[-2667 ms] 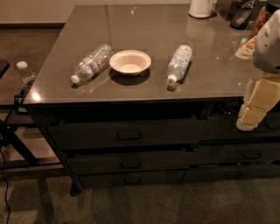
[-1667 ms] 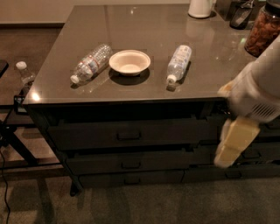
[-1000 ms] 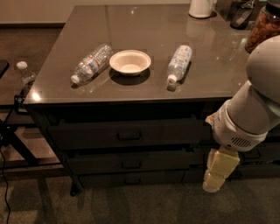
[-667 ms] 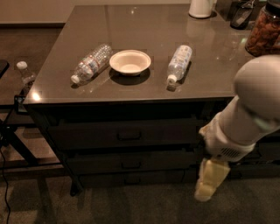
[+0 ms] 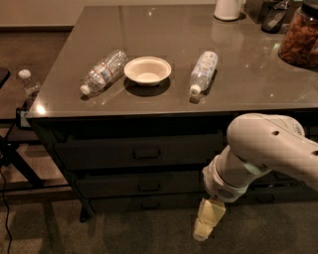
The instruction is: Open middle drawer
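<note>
The middle drawer (image 5: 114, 184) is the medium-height dark front between a taller drawer (image 5: 99, 154) above and a slim drawer (image 5: 114, 204) below. It is closed, and its small centre pull handle (image 5: 149, 187) shows. My gripper (image 5: 204, 229) hangs at the end of the white arm (image 5: 263, 154), pointing down at the floor. It is low, to the right of the handle. It touches no drawer.
On the grey countertop (image 5: 248, 84) lie two plastic bottles (image 5: 103, 72) (image 5: 203, 70) with a white bowl (image 5: 147, 70) between them. A jar of snacks (image 5: 301, 32) and a white jug (image 5: 228, 8) stand at the back right. A black stand with another bottle (image 5: 29, 87) is at the left.
The arm has swung down from the right side of the counter, lowering the gripper leftward in front of the drawers. The drawers have not moved.
</note>
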